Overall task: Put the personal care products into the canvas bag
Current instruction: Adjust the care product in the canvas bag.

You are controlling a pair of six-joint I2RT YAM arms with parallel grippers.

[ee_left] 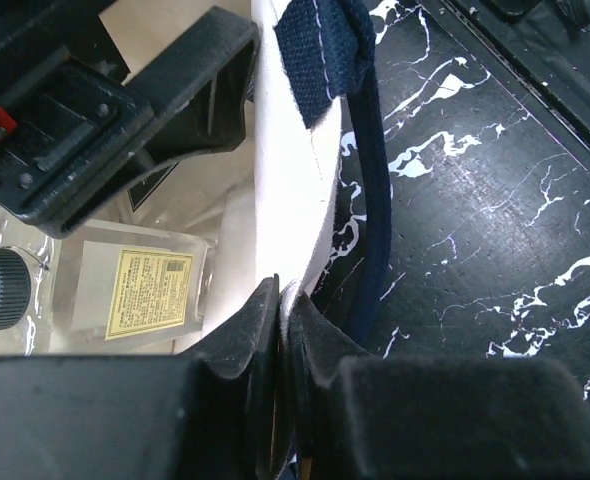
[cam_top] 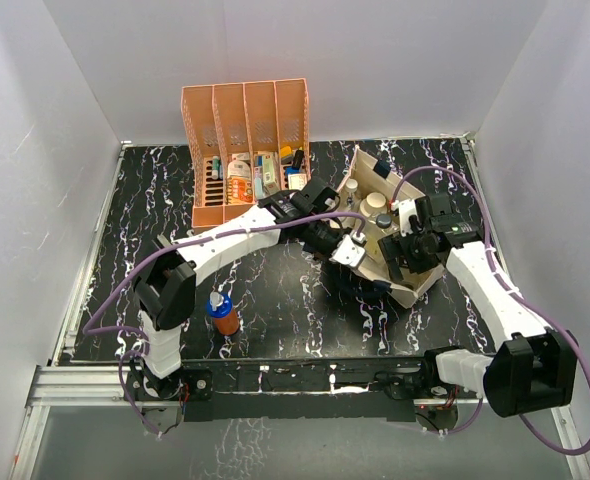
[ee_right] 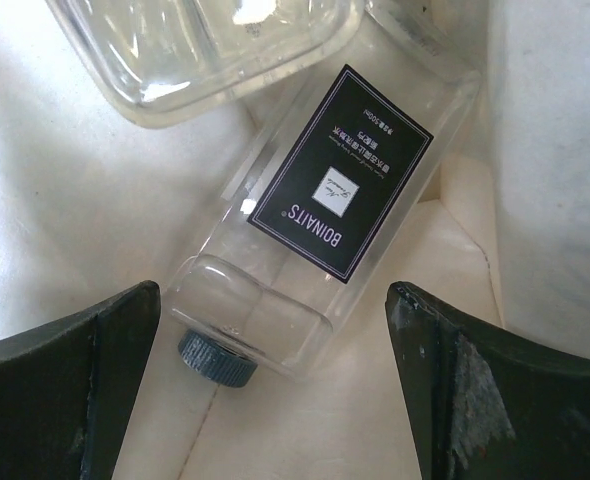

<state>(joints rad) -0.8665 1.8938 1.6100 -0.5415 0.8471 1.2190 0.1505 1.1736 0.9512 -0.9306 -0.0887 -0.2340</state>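
The cream canvas bag (cam_top: 418,287) lies open at centre right, with several bottles (cam_top: 374,204) inside. My left gripper (cam_top: 347,250) is shut on the bag's cream edge (ee_left: 293,200) beside its navy strap (ee_left: 367,170). A clear grey-capped bottle (ee_left: 135,290) with a yellow label lies inside. My right gripper (cam_top: 403,246) is open inside the bag, its jaws wide apart above a clear square dark-capped bottle (ee_right: 325,205) lying on the canvas and not touching it. Another clear bottle (ee_right: 205,45) lies beyond it. The orange-brown blue-capped bottle (cam_top: 222,313) stands on the table near the left arm's base.
The orange four-slot file rack (cam_top: 245,150) stands at the back left with small packs and pens in it. White walls close in the black marbled table (cam_top: 145,210) on three sides. Purple cables loop over both arms.
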